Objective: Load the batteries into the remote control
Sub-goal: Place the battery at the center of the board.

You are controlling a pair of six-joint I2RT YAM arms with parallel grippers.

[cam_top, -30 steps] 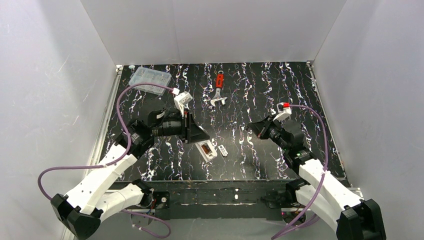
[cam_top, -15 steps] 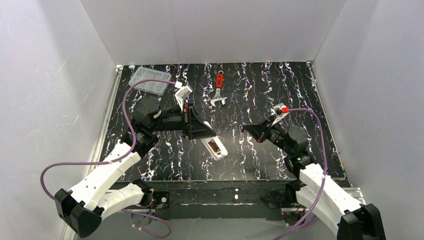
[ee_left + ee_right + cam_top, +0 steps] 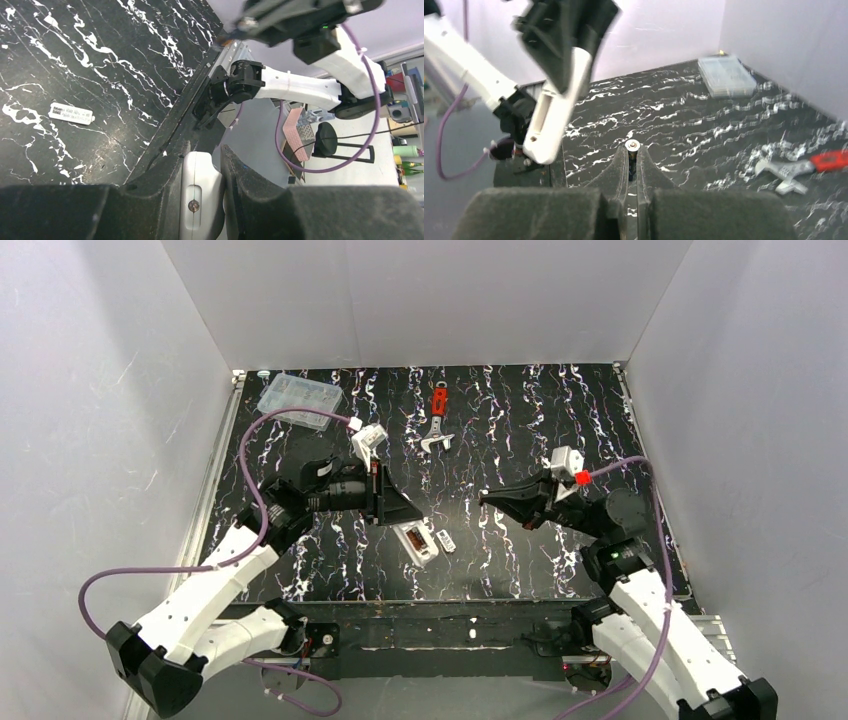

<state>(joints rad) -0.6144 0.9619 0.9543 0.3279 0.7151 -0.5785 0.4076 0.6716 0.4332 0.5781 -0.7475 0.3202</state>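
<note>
My left gripper (image 3: 405,513) is shut on the white remote control (image 3: 416,541), which tilts with its reddish recess facing up. In the left wrist view the remote's end (image 3: 199,192) is clamped between the fingers of the left gripper (image 3: 205,150). My right gripper (image 3: 487,498) is shut on a battery, whose metal end (image 3: 632,145) pokes out at the tips of the right gripper (image 3: 632,153). It sits right of the remote, apart from it. The right wrist view shows the remote (image 3: 555,102) hanging from the left gripper.
A small loose white rectangular piece (image 3: 446,541) lies just right of the remote and also shows in the left wrist view (image 3: 71,113). A clear plastic box (image 3: 299,400) sits at the back left. A red-handled wrench (image 3: 438,421) lies at the back centre.
My left gripper swung the remote slightly right, then back left. My right gripper has reached a little further left toward the remote, and its elbow has moved right.
</note>
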